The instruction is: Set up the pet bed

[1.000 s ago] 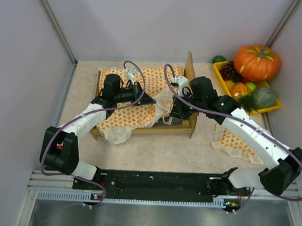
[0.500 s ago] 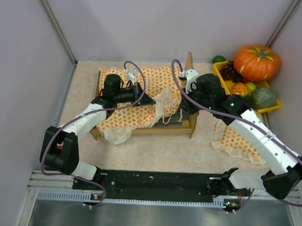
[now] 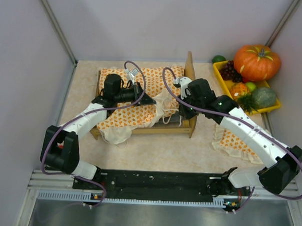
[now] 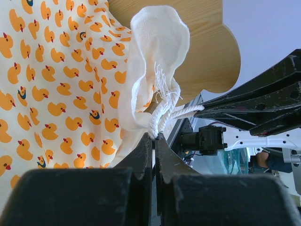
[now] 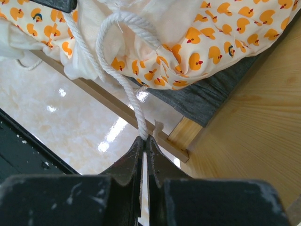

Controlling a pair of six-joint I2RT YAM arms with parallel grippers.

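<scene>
The pet bed (image 3: 189,67), a light-wood frame with a tall rounded headboard (image 4: 202,47), stands mid-table. A duck-print bedspread (image 3: 126,114) with a cream ruffle lies bunched over it. My left gripper (image 3: 151,100) hovers over the bed's middle, shut on a white cord (image 4: 162,115) at the ruffled edge (image 4: 155,42). My right gripper (image 3: 182,113) sits by the headboard end, shut on the other stretch of the cord (image 5: 117,70). The wrist view shows the side rail (image 5: 117,108), the dark grey base (image 5: 211,94) and the headboard (image 5: 254,141).
A small duck-print ruffled pillow (image 3: 237,144) lies on the table right of the bed. A yellow tray (image 3: 220,73) with fruit and a pumpkin (image 3: 257,61) fills the back right corner. Enclosure walls stand on three sides.
The right arm swung up toward the headboard with the cord, then came back to where it was. The left arm has stayed still.
</scene>
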